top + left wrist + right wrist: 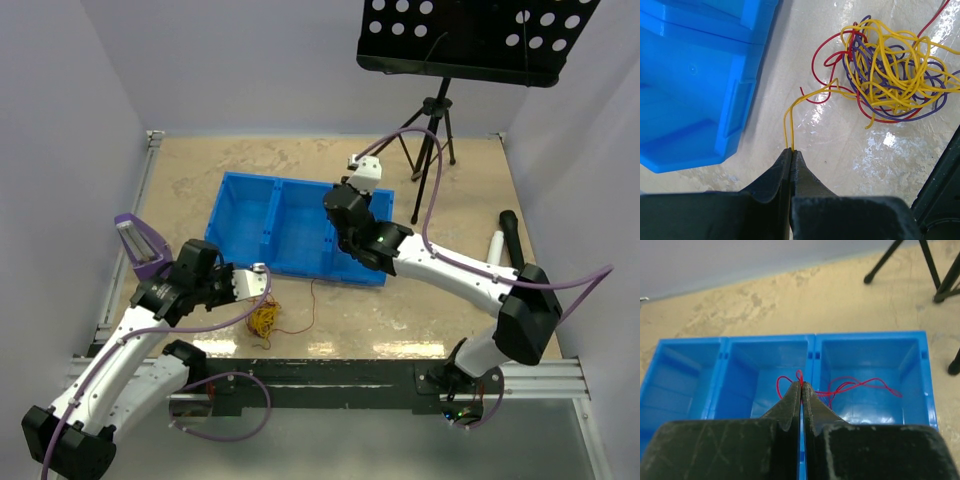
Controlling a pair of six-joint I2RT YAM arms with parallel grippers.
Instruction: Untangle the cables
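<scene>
A tangle of yellow, purple and red cables (895, 70) lies on the table in front of the blue bin (695, 75); in the top view the tangle (265, 320) sits near the table's front edge. My left gripper (791, 151) is shut on a yellow cable strand that leads up to the tangle; in the top view this gripper (262, 280) is just above the tangle. My right gripper (801, 385) is shut on a red cable (860, 384) that trails into the bin's right compartment. In the top view it (342, 222) hangs over the bin (250, 215).
The bin has three compartments (870, 337). A thin red strand (312, 298) runs from the bin's front to the tangle. A tripod (437, 110) with a black perforated plate (470, 35) stands at the back right. Black and white microphones (508, 235) lie at the right.
</scene>
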